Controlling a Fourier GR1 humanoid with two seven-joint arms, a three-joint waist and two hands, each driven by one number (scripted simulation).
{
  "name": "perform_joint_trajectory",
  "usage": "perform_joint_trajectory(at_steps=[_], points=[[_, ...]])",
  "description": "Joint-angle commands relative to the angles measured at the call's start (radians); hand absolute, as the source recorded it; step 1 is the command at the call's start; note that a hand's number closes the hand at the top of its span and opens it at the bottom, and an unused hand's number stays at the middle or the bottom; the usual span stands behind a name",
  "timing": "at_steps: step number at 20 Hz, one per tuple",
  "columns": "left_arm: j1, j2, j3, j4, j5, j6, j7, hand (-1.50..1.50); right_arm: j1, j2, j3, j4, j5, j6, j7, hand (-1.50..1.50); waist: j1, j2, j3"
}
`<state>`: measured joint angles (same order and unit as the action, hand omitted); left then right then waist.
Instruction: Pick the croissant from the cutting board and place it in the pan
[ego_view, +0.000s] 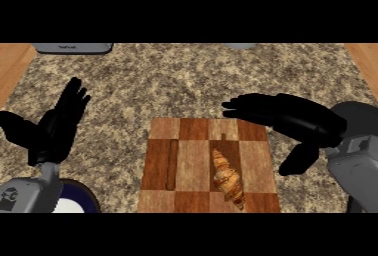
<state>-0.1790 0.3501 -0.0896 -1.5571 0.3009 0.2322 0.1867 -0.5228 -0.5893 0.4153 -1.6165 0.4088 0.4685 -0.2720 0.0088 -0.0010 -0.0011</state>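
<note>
Croissant (228, 178): nearest me in the head view, lying lengthwise on the board's right half, toward its near edge. I see nothing touching it.
Board (193, 165): my landmark, a checkered wooden cutting board flat on the granite counter (184, 80).
Right hand (291, 119): above the board's far right corner, fingers stretched out flat pointing left, thumb hanging down beside the board's right edge. It is spread wide and carries nothing; it sits beyond the croissant, not over it.
Left hand (57, 125): well left of the board, fingers straight and up, resting, holding nothing.
Pan (74, 200): I take the dark round shape right of the board, behind my right hand, to be it; most of it is cut off or hidden by my right forearm, so I cannot be sure.
Done: nothing yet, as I judge it; the croissant is not grasped.
Left: bring the right hand back over the croissant, close on it, lift, carry it right, off the board, set it in the pan.
</note>
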Motion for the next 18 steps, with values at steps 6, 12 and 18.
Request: perform_joint_trajectory(at_steps=[6, 12, 18], points=[[0.032, -0.018, 0.006, 0.01, -0.021, -0.019, -0.036, 0.0, -0.02, -0.031, 0.193, -0.053, 0.175, 0.209, 0.105, -1.5, -0.008, -0.001, 0.001], [0.02, -0.064, -0.006, -0.018, -0.075, 0.017, -0.013, 0.0, 0.025, -0.053, 0.17, -0.183, 0.261, 0.278, 0.121, -1.5, -0.01, -0.001, 0.001], [0.039, -0.056, 0.031, -0.035, -0.055, -0.015, 0.007, 0.0, 0.059, 0.042, 0.235, -0.31, 0.423, 0.277, 0.293, -1.5, -0.009, -0.001, 0.001]])
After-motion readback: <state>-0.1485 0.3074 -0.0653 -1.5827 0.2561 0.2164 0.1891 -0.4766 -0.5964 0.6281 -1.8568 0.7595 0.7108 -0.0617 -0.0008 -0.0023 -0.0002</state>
